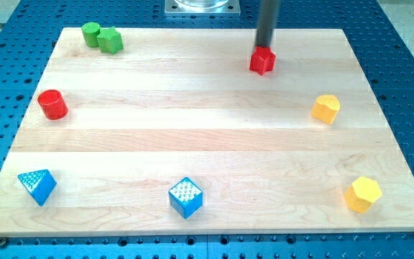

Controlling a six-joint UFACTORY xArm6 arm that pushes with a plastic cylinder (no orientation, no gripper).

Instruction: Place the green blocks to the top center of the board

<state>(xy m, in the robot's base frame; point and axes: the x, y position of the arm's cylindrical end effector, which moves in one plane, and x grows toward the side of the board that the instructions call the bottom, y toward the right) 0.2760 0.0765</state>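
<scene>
Two green blocks sit touching each other at the board's top left corner: a round green block and a star-like green block just to its right. My rod comes down from the view's top and its tip rests right behind a red block at the top, right of centre. The tip is far to the right of the green blocks.
A red cylinder stands at the left edge. A blue triangular block and a blue cube lie along the bottom. Two yellow blocks are on the right, one higher, one near the bottom right corner.
</scene>
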